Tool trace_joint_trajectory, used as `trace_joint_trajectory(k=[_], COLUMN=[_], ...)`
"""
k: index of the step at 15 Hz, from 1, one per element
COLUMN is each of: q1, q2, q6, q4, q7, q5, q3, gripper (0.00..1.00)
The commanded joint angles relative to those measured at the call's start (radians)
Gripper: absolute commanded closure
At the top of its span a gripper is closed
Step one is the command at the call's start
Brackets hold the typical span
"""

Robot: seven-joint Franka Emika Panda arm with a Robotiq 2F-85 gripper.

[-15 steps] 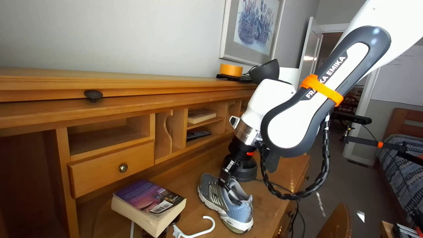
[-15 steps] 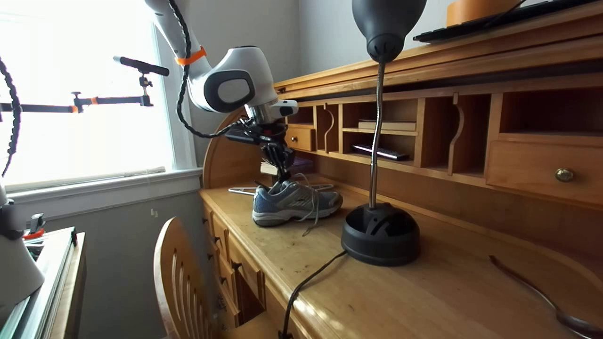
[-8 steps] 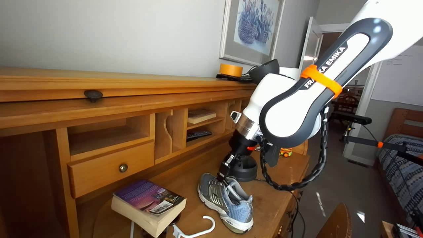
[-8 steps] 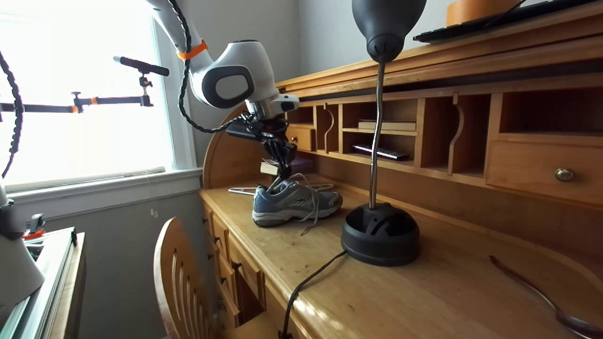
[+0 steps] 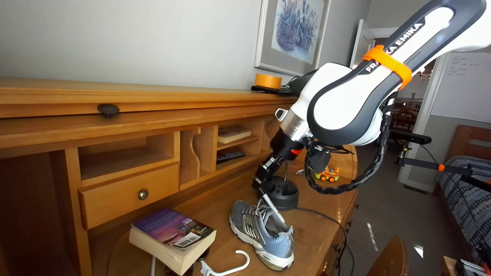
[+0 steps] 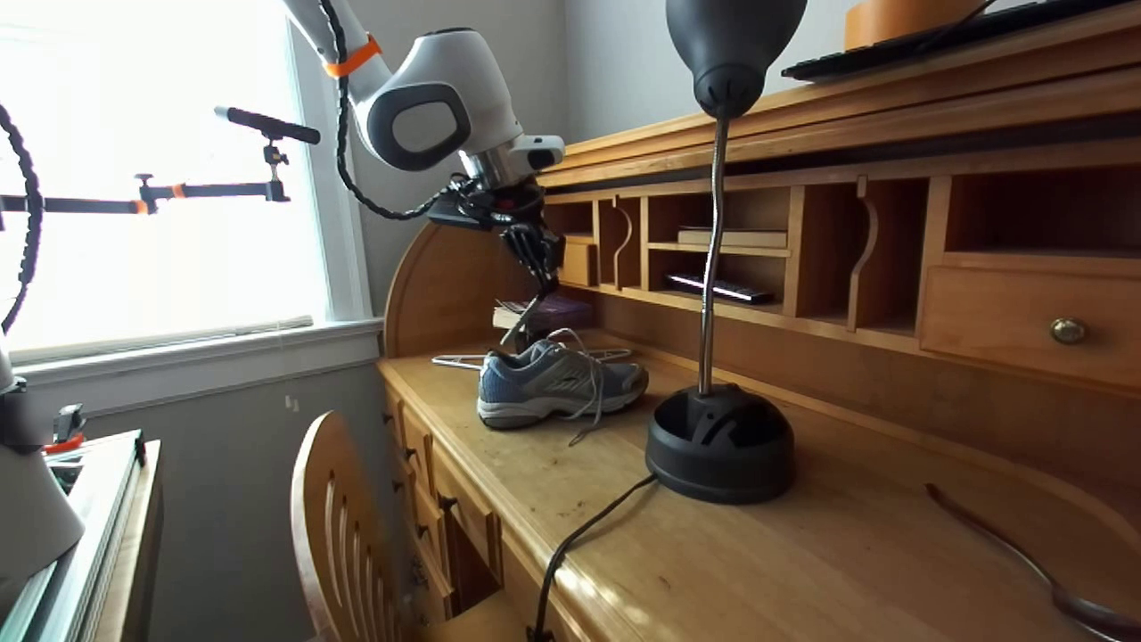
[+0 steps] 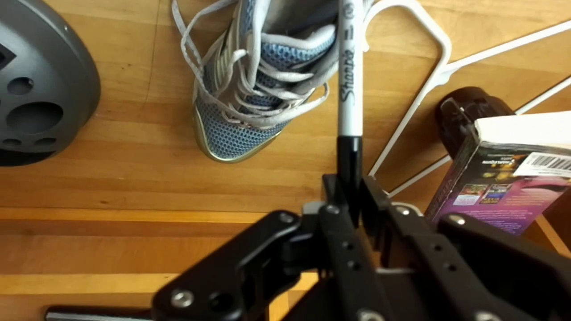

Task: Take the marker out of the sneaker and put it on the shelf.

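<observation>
The pincer grips the marker, tilted just above the sneaker, by the black end. My worry: pinched so near one end, it could swivel or slip if the free end knocks the shelf, left in an exterior view.

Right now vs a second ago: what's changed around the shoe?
The marker has moved up, from down in the sneaker to slanting above its opening, lower end apparently just out. The fingers rose with it, shut on its black end; exactly when they took hold isn't clear. Nothing visibly let go. Sneaker, purple book, hanger and lamp base stayed put.
</observation>
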Motion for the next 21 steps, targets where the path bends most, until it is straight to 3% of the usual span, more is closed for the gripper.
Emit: trace_joint_trajectory(k=[1, 17, 21], q1=[-0.013, -0.01, -0.028], q2=[-0.078, -0.057, -0.068], q6=[-0.014, 0.139, 0.134], q4=[-0.048, -0.134, -0.178], q7=[-0.02, -0.013, 0.061], q5=[0.034, 0.014, -0.095], q3=[0.005, -0.001, -0.095], gripper=[0.96, 0.96, 0.96])
